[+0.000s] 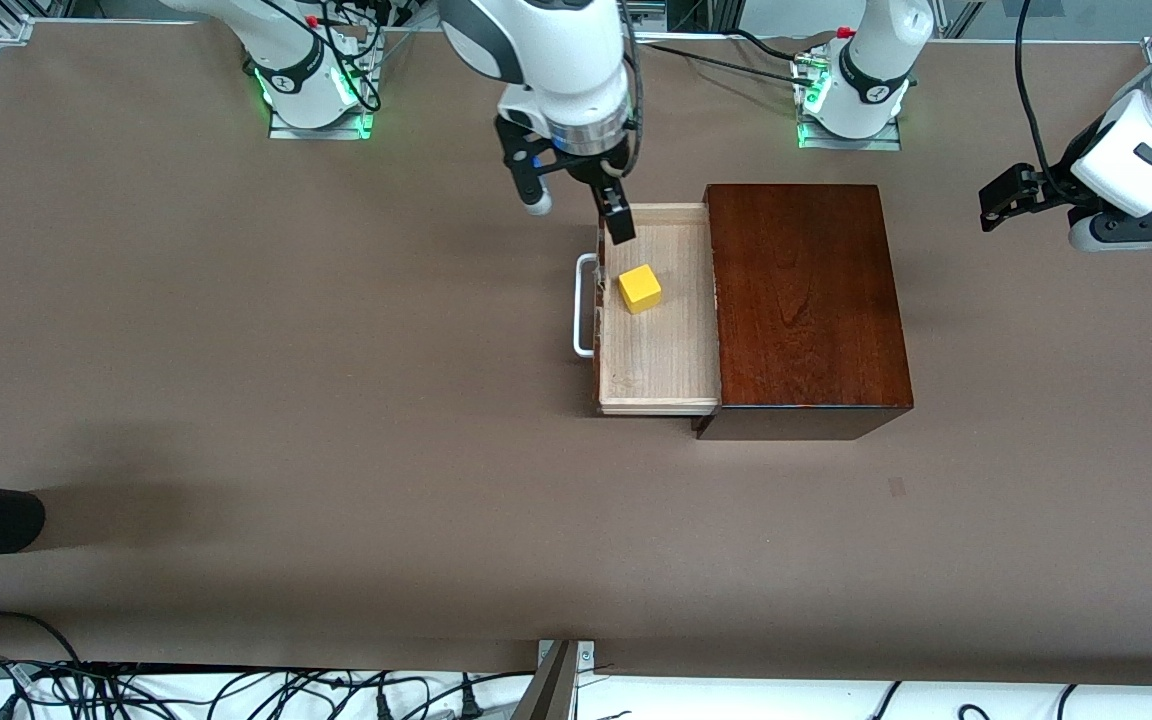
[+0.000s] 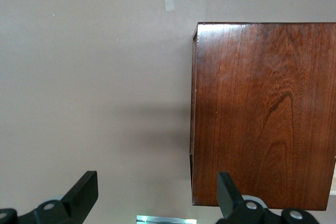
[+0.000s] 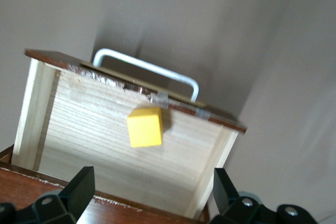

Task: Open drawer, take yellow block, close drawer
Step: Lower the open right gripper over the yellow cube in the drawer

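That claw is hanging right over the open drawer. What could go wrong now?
The right gripper hangs open over the drawer, off to one side of the yellow block; coming straight down, a finger might hit the drawer's wall. The block sits close to the drawer's front, leaving little finger room there.

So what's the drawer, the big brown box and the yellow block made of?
The drawer looks like pale raw wood: matte, with visible grain lines. The box seems to be dark reddish wood with a glossy varnish, since its grain shines. The yellow block is smooth and evenly painted; wood or plastic, I cannot tell.
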You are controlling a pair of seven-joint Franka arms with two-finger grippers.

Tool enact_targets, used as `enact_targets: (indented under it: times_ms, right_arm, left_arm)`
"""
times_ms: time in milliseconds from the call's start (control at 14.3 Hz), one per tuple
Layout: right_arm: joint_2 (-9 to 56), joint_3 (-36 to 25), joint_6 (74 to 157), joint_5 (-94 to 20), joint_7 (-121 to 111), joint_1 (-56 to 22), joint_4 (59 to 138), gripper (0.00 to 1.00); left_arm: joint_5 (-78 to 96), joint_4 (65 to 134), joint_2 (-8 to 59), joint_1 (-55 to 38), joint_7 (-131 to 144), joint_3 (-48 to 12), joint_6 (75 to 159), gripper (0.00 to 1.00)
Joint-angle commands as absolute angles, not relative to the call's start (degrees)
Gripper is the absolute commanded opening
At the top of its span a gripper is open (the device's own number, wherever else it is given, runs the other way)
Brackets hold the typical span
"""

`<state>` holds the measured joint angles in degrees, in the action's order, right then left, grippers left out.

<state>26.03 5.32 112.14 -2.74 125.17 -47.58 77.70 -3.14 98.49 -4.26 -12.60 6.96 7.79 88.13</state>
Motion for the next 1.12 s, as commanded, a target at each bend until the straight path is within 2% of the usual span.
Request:
enact_targets:
  times_ms: [0, 421, 1051]
  right_arm:
    - [30.31, 4.66, 114.16, -2.81, 129.37, -48.6, 73.75, 1.0]
    - [37.17, 4.31, 119.0, -2.37, 135.08, -49.75, 72.16, 1.0]
    - [40.43, 4.31, 121.46, -2.11, 137.99, -51.15, 72.68, 1.0]
  left_arm:
    - [-1.23, 94.67, -1.85, -11.95, 5.27, 7.65, 87.98, 1.0]
    - [-1.23, 94.22, -1.58, -11.87, 5.19, 7.65, 88.59, 1.0]
    - [-1.23, 93.69, -1.49, -11.87, 5.19, 7.65, 88.77, 1.0]
